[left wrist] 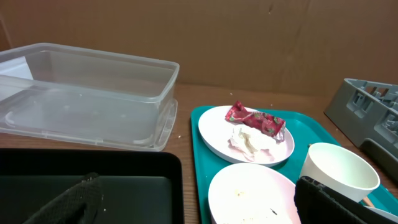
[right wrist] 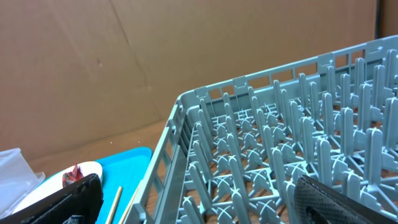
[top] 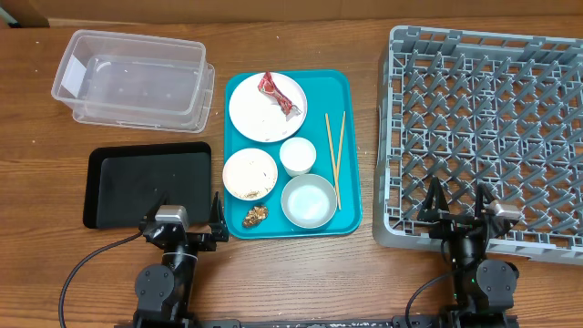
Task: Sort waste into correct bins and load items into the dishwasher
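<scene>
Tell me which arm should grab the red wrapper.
Left, likely. The left gripper sits beside the teal tray, nearer the red wrapper; the right gripper is at the grey dish rack.

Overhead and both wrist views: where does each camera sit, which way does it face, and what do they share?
Overhead: above the table, looking straight down on tub, black tray, teal tray and dish rack; left gripper and right gripper at the near edge.
Left wrist: low on the left arm, facing forward over tub and plate; own fingers in the bottom corners.
Right wrist: low on the right arm, facing forward over the dish rack; own fingers in the bottom corners.
Shared: plate with red wrapper, in all three.
</scene>
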You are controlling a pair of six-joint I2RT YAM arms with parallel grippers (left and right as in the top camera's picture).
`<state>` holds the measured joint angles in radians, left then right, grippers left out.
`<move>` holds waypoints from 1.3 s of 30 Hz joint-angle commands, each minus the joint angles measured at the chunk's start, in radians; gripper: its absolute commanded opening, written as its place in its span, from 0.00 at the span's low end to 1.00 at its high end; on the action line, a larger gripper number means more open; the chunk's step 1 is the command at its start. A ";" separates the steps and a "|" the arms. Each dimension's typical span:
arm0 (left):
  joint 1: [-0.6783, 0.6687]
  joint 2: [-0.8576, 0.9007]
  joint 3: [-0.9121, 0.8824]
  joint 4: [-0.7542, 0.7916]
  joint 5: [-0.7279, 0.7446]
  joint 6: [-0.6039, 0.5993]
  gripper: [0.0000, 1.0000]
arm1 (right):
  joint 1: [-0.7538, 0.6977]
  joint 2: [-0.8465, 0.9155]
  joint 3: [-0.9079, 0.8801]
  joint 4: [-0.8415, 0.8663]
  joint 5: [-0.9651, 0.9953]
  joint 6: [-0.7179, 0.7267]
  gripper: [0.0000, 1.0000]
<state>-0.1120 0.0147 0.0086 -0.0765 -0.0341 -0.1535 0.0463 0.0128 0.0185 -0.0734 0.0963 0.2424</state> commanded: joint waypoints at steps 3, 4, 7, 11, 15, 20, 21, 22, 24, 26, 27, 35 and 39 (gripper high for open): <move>-0.005 -0.010 -0.003 0.002 0.010 0.010 1.00 | -0.002 -0.010 -0.010 0.040 -0.032 -0.003 1.00; -0.005 -0.010 0.001 -0.001 0.011 0.002 1.00 | -0.002 -0.010 -0.007 0.042 -0.049 -0.003 1.00; -0.005 -0.009 0.024 -0.003 0.035 -0.001 1.00 | -0.002 -0.009 0.016 0.030 -0.099 -0.003 1.00; -0.005 0.016 0.082 -0.042 0.034 -0.001 1.00 | -0.002 0.014 0.094 -0.049 -0.098 -0.003 1.00; -0.005 0.096 0.189 -0.151 0.031 -0.035 1.00 | -0.002 0.090 0.214 -0.142 -0.098 -0.006 1.00; -0.005 0.269 0.354 -0.222 0.044 -0.035 1.00 | -0.002 0.244 0.406 -0.291 -0.099 -0.006 1.00; -0.005 0.320 0.397 -0.233 0.060 -0.023 1.00 | -0.002 0.279 0.447 -0.327 -0.100 -0.006 1.00; -0.005 0.367 0.438 -0.248 0.067 -0.018 1.00 | -0.002 0.322 0.496 -0.371 -0.104 -0.006 1.00; -0.005 0.472 0.531 -0.297 0.087 -0.017 1.00 | -0.002 0.393 0.576 -0.446 -0.118 -0.006 1.00; -0.005 0.585 0.637 -0.384 0.120 -0.018 1.00 | -0.002 0.470 0.655 -0.526 -0.135 -0.006 1.00; -0.005 0.639 0.690 -0.439 0.144 -0.018 1.00 | -0.002 0.505 0.690 -0.566 -0.145 -0.006 1.00; -0.005 1.055 1.120 -1.098 0.111 -0.004 1.00 | -0.003 0.696 0.884 -0.821 -0.190 -0.006 1.00; -0.005 1.152 1.125 -1.131 0.073 -0.004 1.00 | -0.003 0.696 0.885 -0.819 -0.225 -0.006 1.00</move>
<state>-0.1116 1.0966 1.1080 -1.1866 0.0875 -0.1757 0.0463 0.7143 0.8665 -0.8936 -0.0860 0.2394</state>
